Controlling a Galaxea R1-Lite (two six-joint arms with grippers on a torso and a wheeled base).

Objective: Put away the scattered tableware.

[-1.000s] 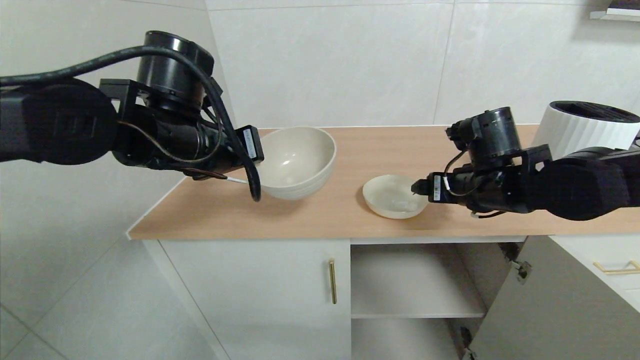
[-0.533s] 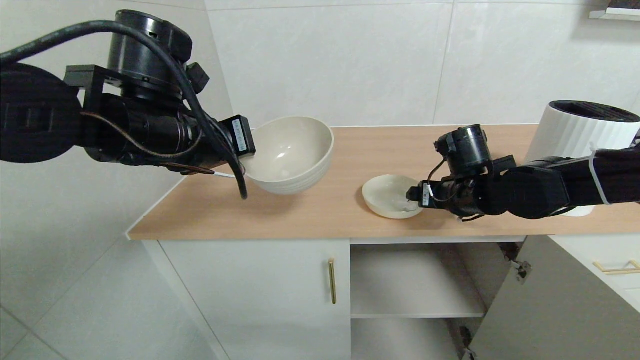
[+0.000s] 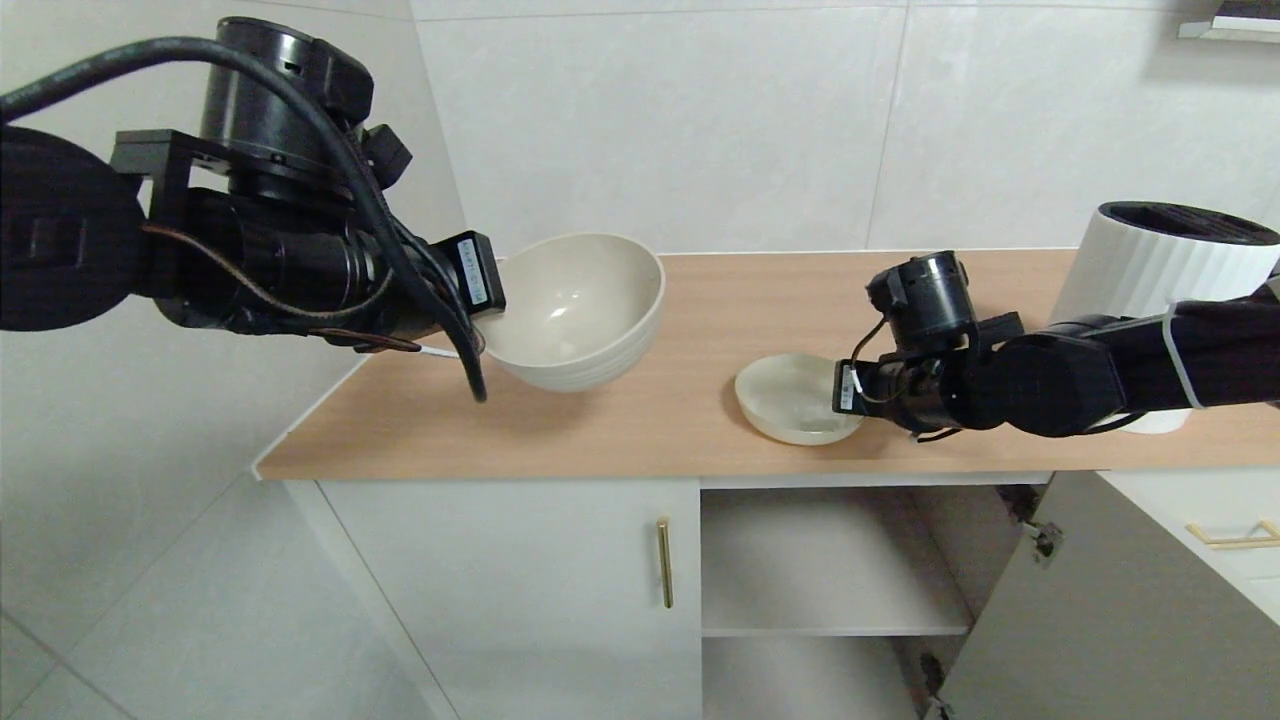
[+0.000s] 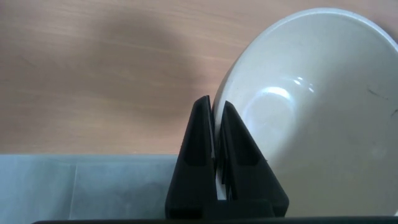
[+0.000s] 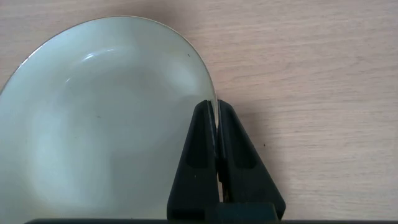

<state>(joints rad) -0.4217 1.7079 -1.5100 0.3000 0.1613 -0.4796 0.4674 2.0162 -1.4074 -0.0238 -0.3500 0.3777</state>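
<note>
Over the counter (image 3: 640, 430), left gripper (image 4: 215, 106) clamps the bowl (image 3: 585, 305) rim, right gripper (image 5: 217, 107) pinches the dish (image 5: 106, 118) rim; lift both level.

Bright, even light. A glare spot sits inside the large bowl (image 3: 580, 310); a soft shadow lies on the countertop (image 3: 650, 430) under it; the open cabinet (image 3: 820, 560), lower centre, is dimmer.

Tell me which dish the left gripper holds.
The deep bowl, pinched at its rim by the left gripper. The shallow dish is held by the right gripper.
</note>
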